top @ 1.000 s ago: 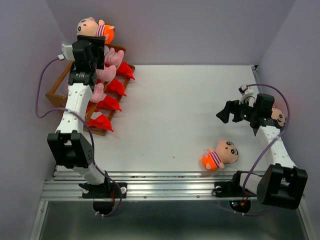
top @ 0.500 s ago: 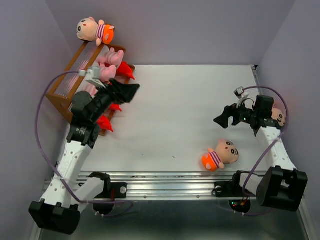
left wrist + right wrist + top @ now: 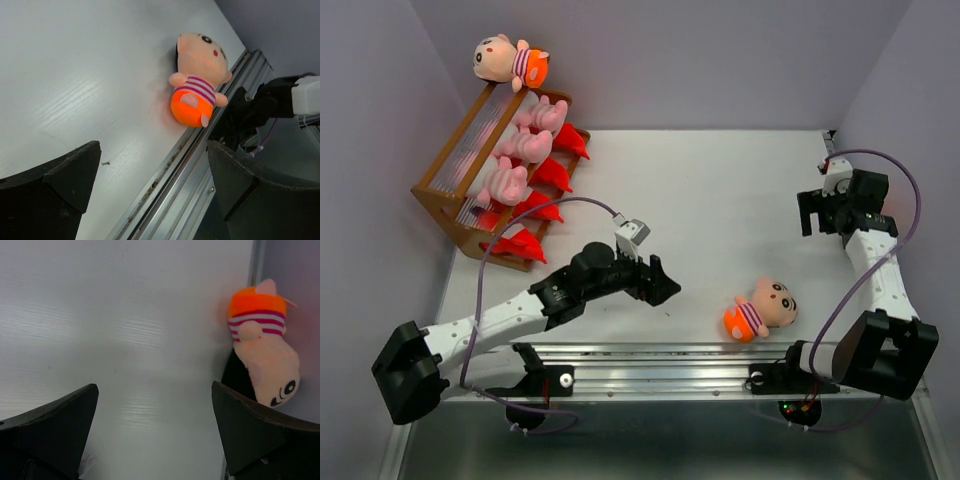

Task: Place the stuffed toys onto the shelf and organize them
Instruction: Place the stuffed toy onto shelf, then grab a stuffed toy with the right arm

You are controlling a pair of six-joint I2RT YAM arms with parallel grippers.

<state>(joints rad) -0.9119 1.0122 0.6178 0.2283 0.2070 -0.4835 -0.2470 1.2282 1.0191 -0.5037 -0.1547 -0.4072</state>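
A boy doll (image 3: 196, 80) lies on the white table (image 3: 90, 65) beside its metal rail (image 3: 200, 165).

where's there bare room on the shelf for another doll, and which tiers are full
On the shelf, the top tier is bare from the boy doll at its far end to its near end. The pigs crowd the middle tier, the red monsters the bottom one.

The left arm (image 3: 510, 315) stretches out low from its base toward the middle, its left hand (image 3: 658, 283) pointing right, fingers spread wide with nothing between them. The right arm (image 3: 875, 270) stands bent upward along the right side, its right hand (image 3: 817, 213) likewise spread wide and empty.
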